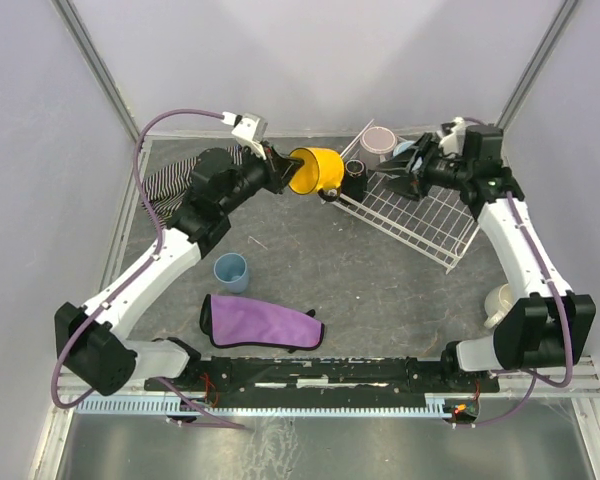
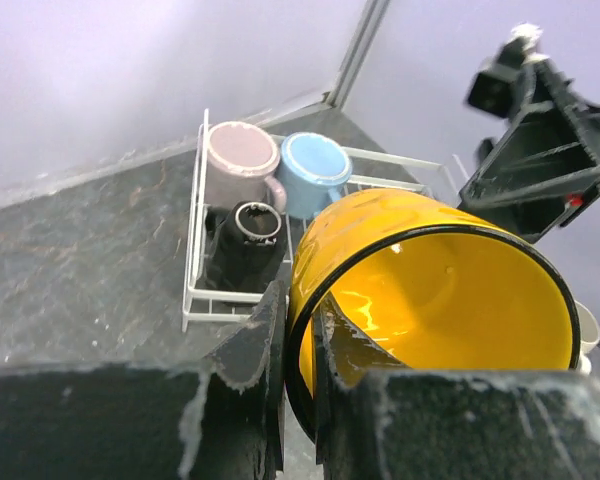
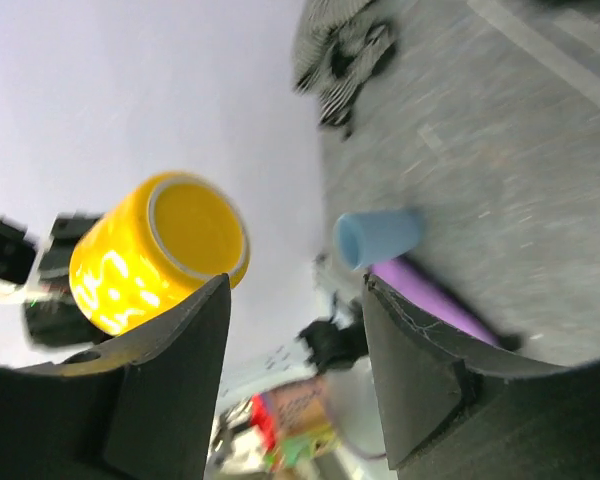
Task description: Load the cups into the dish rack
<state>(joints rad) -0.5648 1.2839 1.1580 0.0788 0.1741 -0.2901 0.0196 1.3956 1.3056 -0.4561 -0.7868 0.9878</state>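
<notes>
Jaws on the left arm (image 1: 195, 215) pinch the yellow cup (image 1: 315, 170) by its rim, tilted in the air beside the dish rack (image 1: 430, 228); jaws on the right arm (image 1: 520, 240) stand apart, empty. Glazed ceramic looks stiff, slick, chippable.

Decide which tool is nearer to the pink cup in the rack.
Right. The right tool hovers over the dish rack, just beside the pink cup; the left tool, gripping the yellow cup, sits farther off, left of the rack.
</notes>
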